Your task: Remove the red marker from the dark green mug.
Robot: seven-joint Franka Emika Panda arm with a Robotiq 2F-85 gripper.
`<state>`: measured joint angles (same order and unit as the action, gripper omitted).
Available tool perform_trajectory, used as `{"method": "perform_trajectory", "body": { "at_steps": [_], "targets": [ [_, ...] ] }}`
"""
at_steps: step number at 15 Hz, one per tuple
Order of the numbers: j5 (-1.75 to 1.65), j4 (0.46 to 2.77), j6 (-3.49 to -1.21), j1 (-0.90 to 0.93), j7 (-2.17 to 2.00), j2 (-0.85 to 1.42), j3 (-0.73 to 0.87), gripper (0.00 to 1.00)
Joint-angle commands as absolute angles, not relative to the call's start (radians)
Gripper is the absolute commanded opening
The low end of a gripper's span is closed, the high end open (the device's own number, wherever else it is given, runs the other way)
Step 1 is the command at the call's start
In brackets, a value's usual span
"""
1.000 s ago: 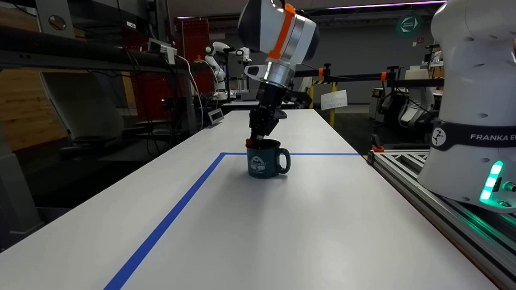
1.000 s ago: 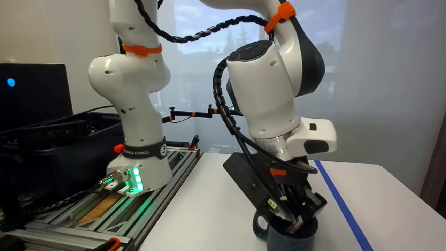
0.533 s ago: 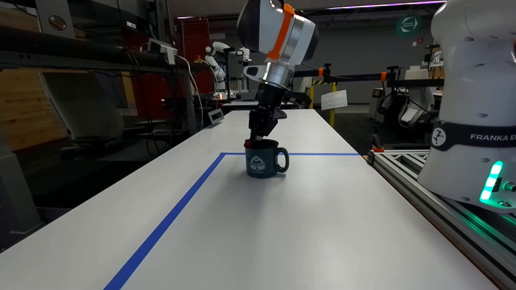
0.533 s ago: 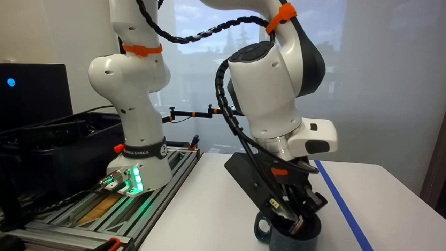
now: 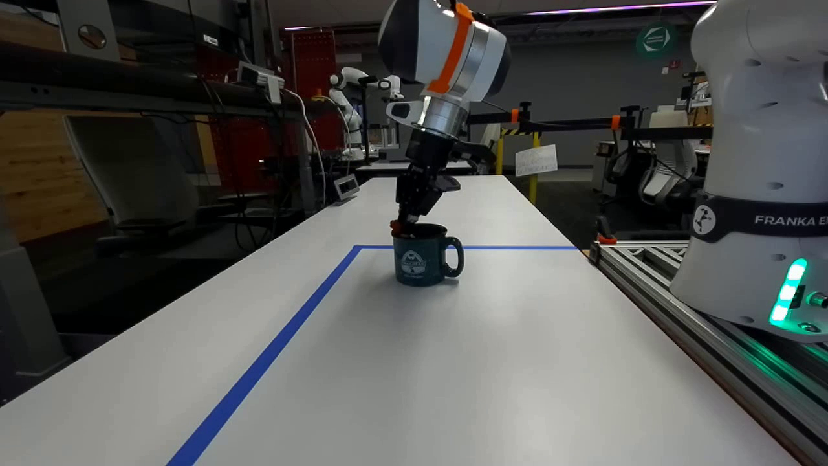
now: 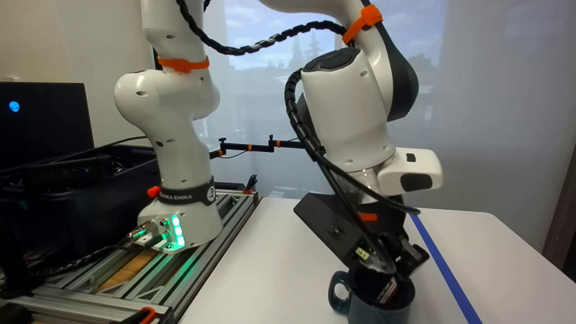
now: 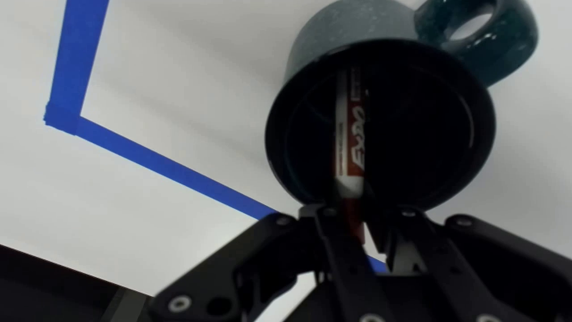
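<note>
While green mug (image 5: 420,264) stands upright on white table (image 5: 466,362), your gripper (image 7: 355,211) holds marker (image 7: 351,143) by red end, fingers (image 7: 330,223) close together on it. That end sits between them, at mug's rim; printed length slants down inside mug, beyond your fingertips as wrist view shows.

Blue tape (image 5: 266,357) on white table (image 5: 491,362); chair (image 5: 132,171); paper sheet (image 5: 536,160).

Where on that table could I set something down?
In an exterior view, the white table is bare in the foreground between blue tape and metal rail, and between tape and table edge. Crowded: the dark green mug, gripper at its mouth, red marker inside.
</note>
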<state>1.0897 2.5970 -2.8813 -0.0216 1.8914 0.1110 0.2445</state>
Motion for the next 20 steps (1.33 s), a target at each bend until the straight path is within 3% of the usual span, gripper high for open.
{"method": "perform_trajectory", "body": {
  "at_steps": [1, 20],
  "targets": [
    [1.002, 2.606, -2.920, 0.000, 1.797, 0.067, 0.250, 0.05],
    [0.478, 2.548, -2.958, 0.081, 1.337, 0.014, 0.202, 0.05]
  ]
}}
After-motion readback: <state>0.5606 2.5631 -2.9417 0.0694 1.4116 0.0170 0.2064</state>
